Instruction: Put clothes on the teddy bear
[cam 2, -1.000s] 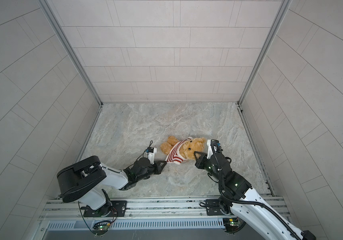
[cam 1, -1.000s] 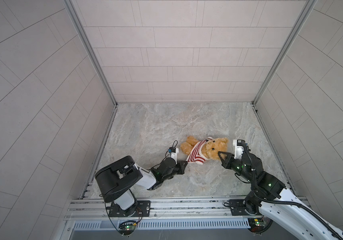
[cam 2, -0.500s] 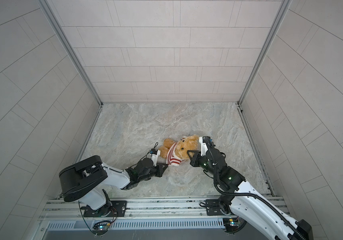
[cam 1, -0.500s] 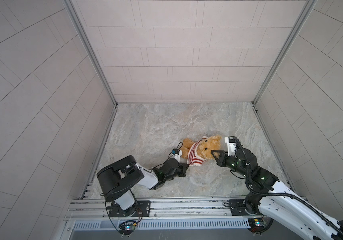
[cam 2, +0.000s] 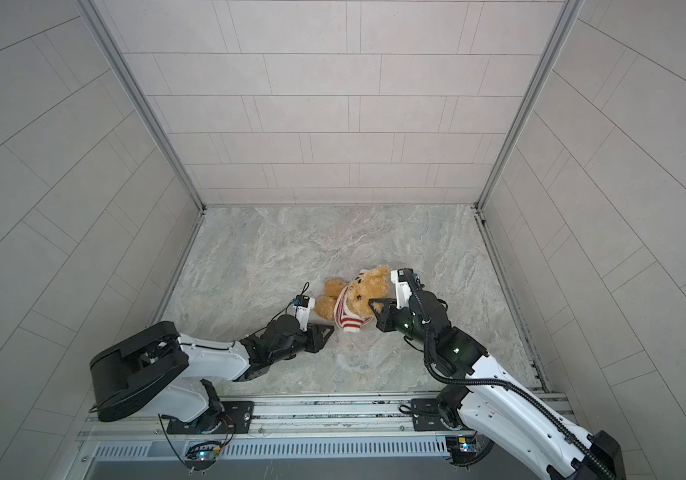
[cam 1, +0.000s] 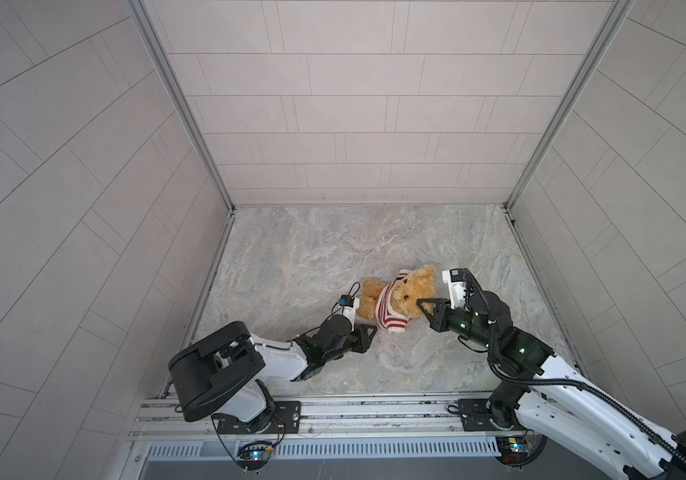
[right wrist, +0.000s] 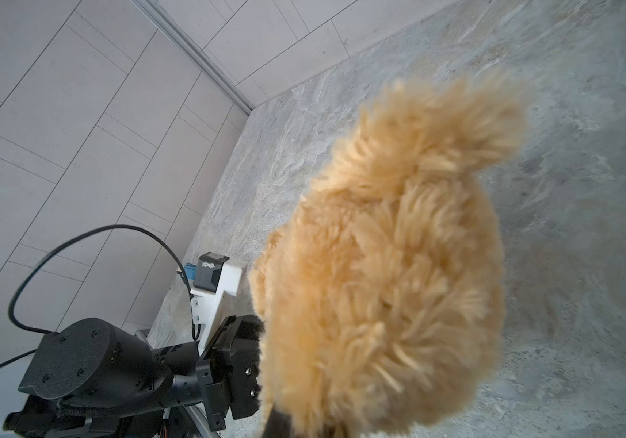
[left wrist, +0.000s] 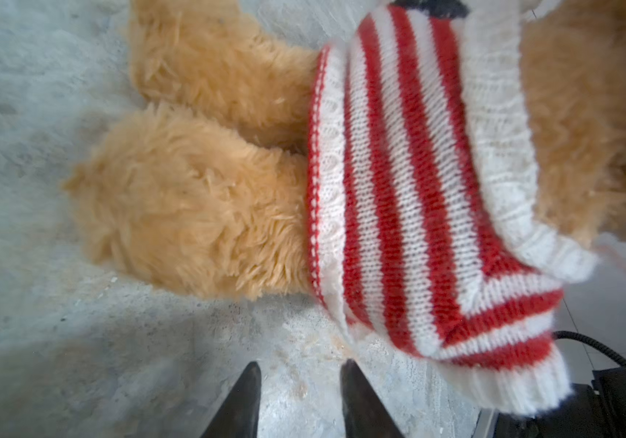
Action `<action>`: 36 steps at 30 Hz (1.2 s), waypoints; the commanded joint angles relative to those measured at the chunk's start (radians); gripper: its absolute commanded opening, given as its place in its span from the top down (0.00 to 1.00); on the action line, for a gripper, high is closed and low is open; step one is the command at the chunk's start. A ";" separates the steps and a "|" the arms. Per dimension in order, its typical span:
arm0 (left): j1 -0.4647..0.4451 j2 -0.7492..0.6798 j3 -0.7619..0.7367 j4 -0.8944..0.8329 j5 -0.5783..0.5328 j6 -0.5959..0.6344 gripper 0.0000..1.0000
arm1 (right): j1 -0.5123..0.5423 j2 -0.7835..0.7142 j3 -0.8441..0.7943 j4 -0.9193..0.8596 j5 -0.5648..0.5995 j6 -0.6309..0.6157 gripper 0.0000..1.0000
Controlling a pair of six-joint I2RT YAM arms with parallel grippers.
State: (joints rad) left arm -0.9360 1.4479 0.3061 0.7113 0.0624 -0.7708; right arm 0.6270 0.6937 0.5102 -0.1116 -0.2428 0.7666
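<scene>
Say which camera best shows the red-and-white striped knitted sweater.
Left wrist view: the striped sweater is large in it, stitches clear. Both top views show it small; right wrist view shows only the fluffy golden-brown teddy bear.

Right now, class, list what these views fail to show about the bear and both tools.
- Right tool tips: right wrist view, buried in teddy bear fur.
- Bear's face: left wrist view, cut off by the frame edge.
- Left tool: left wrist view, only fingertips; bottom edge cuts the rest.
- Sleeve contents: striped sweater knit covers them.

Both top views look down from high; both wrist views crowd the teddy bear (left wrist: 190,208).
</scene>
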 commanded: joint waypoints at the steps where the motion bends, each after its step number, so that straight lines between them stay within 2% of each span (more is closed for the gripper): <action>1: 0.006 -0.033 -0.013 -0.050 -0.011 0.023 0.48 | -0.006 -0.015 0.028 0.084 -0.015 -0.015 1.00; 6: 0.002 -0.066 -0.023 -0.062 0.005 0.033 0.28 | -0.008 -0.022 0.026 0.099 -0.007 -0.035 1.00; 10: 0.003 -0.127 -0.040 -0.108 -0.003 0.034 0.19 | -0.031 -0.007 0.035 0.085 -0.021 -0.074 1.00; 16: 0.027 -0.288 -0.041 -0.278 -0.007 0.073 0.01 | -0.109 0.054 0.075 0.044 -0.129 -0.173 1.00; 21: 0.075 -0.438 -0.035 -0.402 0.025 0.099 0.00 | -0.117 0.121 0.147 -0.069 -0.162 -0.308 1.00; 27: 0.126 -0.577 0.020 -0.548 0.050 0.138 0.00 | -0.090 0.129 0.170 -0.059 -0.222 -0.391 1.00; 36: 0.174 -0.586 0.083 -0.593 0.097 0.153 0.02 | 0.046 0.140 0.195 -0.078 -0.246 -0.530 1.00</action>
State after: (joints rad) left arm -0.7708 0.8600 0.3561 0.1532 0.1383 -0.6407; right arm 0.6380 0.8391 0.6674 -0.2043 -0.4587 0.3290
